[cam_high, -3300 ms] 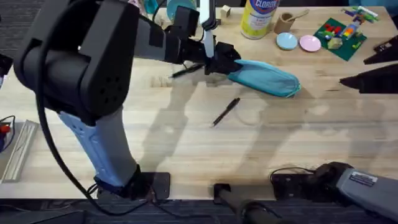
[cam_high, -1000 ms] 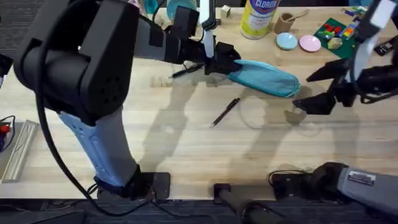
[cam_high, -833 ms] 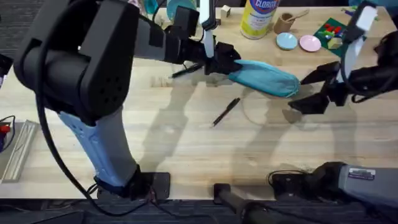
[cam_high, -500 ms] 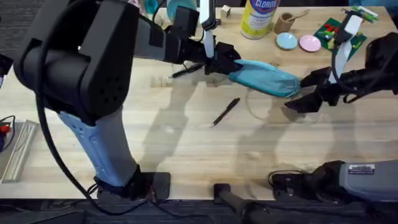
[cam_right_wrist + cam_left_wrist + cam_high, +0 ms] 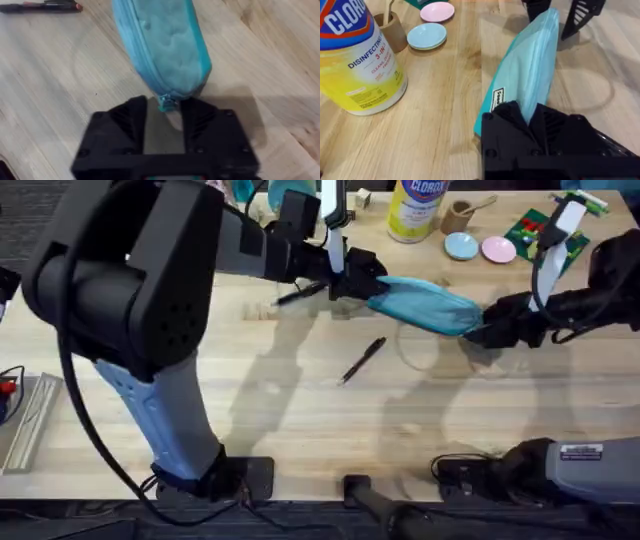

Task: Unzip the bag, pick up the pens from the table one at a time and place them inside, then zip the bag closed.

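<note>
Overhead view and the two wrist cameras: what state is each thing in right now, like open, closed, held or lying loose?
bag: zipped shut, up off the table, held at one end by the left gripper.
left gripper: shut on the bag.
right gripper: open, fingers either side of the zipper pull.
pen: lying loose in front of the bag.
second pen: lying loose beside the left gripper.

one bag (image 5: 425, 304) held above the table (image 5: 300, 410) — two pens: one (image 5: 362, 361) out in front of the bag, one (image 5: 297, 294) by its left end. two dishes, blue (image 5: 461, 246) and pink (image 5: 498, 249) — one wipes tub (image 5: 416, 208), one small cup (image 5: 458, 216).
</note>
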